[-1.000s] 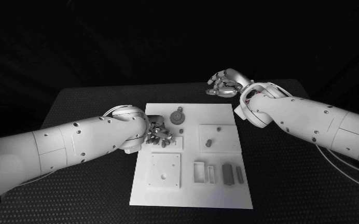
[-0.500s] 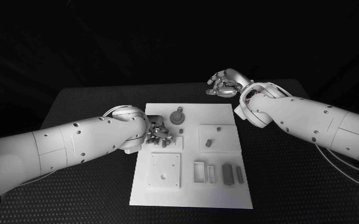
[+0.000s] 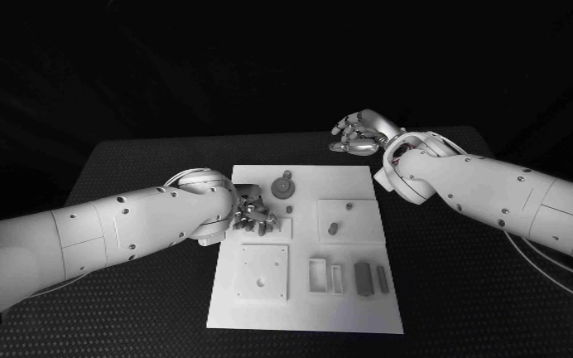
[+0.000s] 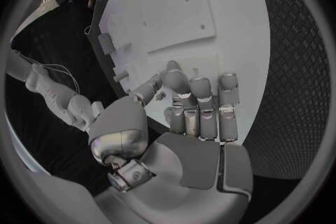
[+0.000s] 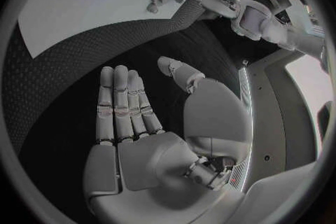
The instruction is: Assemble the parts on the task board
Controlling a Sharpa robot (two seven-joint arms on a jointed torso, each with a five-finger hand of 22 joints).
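"Where are your hands just now?"

"My left hand [image 3: 253, 215] is resting over the left edge of the white board [image 3: 358, 308], about level with the round part [image 3: 283, 186] that is lying near the far end. From the wrist, my fingers [image 4: 201, 102] are bent and side by side, tips toward the board, with the thumb out to the side. I'm seeing nothing between them, but that hand is nearly closed and I cannot tell whether it's empty. My right hand [image 3: 356, 134] is hovering off the far right corner of the board, over the black table [image 3: 143, 159], palm tilted, fingers together, holding nothing."

"And the pieces?"

"The ones I can see are sitting on the board. A small peg [image 3: 333, 228] is standing in the raised square on the right side. Two dark bars [image 3: 362, 278] are lying near the front right, beside an upright little frame [image 3: 316, 275]. A square plate with a hole [image 3: 264, 272] is lying at the front left."

"So what are you working at?"

"I'm judging that my left hand is reaching for something at the board's left edge. What is under my fingers I cannot tell; the hand is covering it."

"How are you going to do it well?"

"By keeping the fingers low and closing thumb against fingertip on the piece alone, so I'm not dragging the board. The right hand is staying well apart, and I'd bring it in to steady the board if it starts sliding. Small parts are tipping hazards, so I'm favouring a slow, straight lift."
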